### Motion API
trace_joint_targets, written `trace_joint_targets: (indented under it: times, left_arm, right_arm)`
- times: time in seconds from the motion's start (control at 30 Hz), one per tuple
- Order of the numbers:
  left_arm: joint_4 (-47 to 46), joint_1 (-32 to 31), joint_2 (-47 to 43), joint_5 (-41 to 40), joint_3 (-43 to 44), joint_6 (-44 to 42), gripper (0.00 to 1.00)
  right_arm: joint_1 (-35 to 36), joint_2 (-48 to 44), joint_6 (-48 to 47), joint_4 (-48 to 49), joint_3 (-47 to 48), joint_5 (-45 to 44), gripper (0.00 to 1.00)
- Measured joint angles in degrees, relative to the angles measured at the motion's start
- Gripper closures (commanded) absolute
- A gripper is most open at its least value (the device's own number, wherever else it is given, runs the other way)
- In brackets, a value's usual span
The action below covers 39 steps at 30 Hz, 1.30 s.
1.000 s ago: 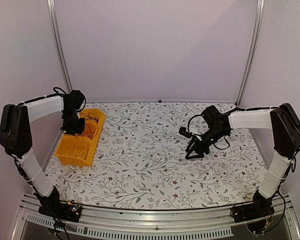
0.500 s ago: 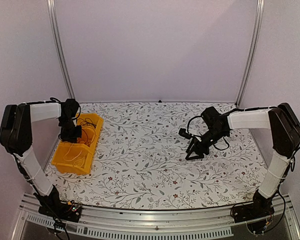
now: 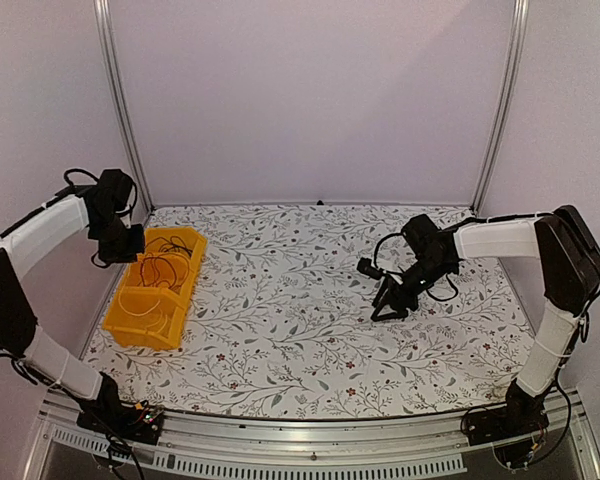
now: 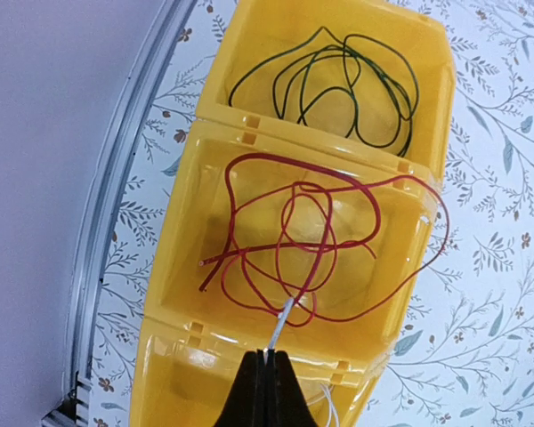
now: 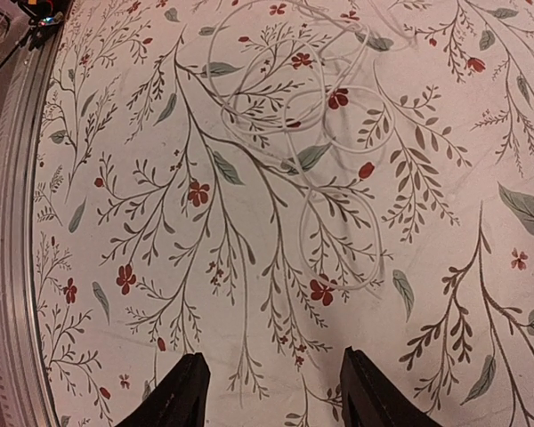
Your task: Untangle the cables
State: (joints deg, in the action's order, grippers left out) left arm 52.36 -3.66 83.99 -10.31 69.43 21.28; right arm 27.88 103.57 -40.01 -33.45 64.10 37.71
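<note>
Rising from the yellow bin (image 3: 132, 336), left tool (image 4: 265, 356) has pinched white cable (image 4: 285, 316).

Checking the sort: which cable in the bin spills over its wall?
The red cable; one loop crosses the yellow bin's side, the black cable stays inside.

left arm (image 3: 46, 226) is up high out on its own side, elbow bent, left gripper (image 4: 265, 358) aimed down, fingers pinched tight on a thin white cable (image 4: 281, 324). right arm (image 3: 502, 238) stretches inward and low, right gripper (image 5: 273, 358) angled down, fingers spread wide apart
</note>
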Motion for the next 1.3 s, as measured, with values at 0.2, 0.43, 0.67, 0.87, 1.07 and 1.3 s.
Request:
trace_joint_targets:
  times: [0.2, 0.43, 0.67, 0.87, 1.07, 1.3]
  left_arm:
    - [4.46, -0.2, -7.93, -1.18, -3.72, 2.01, 1.0]
    - [8.61, -0.42, -14.14, -3.58, -10.19, 4.96, 1.0]
    - [3.63, -1.03, -17.22, -1.92, -18.82, 10.78, 1.0]
    - [-4.37, -1.66, -23.82, -4.98, -27.15, 17.0, 1.0]
    - [-14.25, -1.75, -40.63, -7.65, -32.63, 20.81, 1.0]
    - [-15.93, -1.75, -46.03, -8.35, -32.92, 23.47, 1.0]
  right_arm:
    - [0.7, 0.55, -0.13, -0.09, 0.0, -0.22, 0.46]
    - [1.68, 0.79, -0.2, -0.2, 0.0, -0.7, 0.46]
    - [2.69, 0.79, -0.46, -0.35, 0.0, -1.27, 0.46]
    - [3.21, 0.79, -0.55, -0.46, -0.04, -1.6, 0.46]
    - [3.21, 0.79, -0.61, -0.57, -0.07, -1.66, 0.46]
    - [3.23, 0.81, -0.96, -0.74, -0.07, -1.68, 0.46]
